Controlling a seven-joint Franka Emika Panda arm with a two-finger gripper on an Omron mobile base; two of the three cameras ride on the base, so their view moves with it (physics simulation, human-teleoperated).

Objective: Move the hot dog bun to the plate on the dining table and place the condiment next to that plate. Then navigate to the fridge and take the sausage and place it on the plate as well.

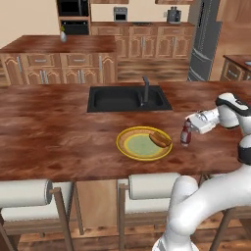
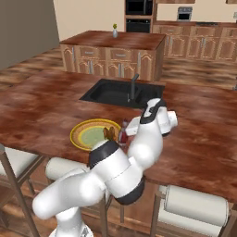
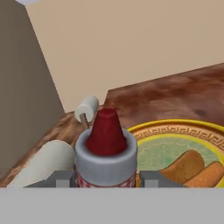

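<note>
There is one plate, yellow round the rim and green in the middle, in the lower middle of the left base view. It sits on the dining table, which has one black sink and one tap above the plate in the picture. One hot dog bun lies on the right part of the plate. One condiment bottle stands up on the wood just right of the plate, close to its rim. The gripper is clamped on the bottle from the right. In the hand view the two finger tips sit on both sides of the bottle (its red pointy top fills the middle of that frame). Two pale stools show at the bottom.
</note>
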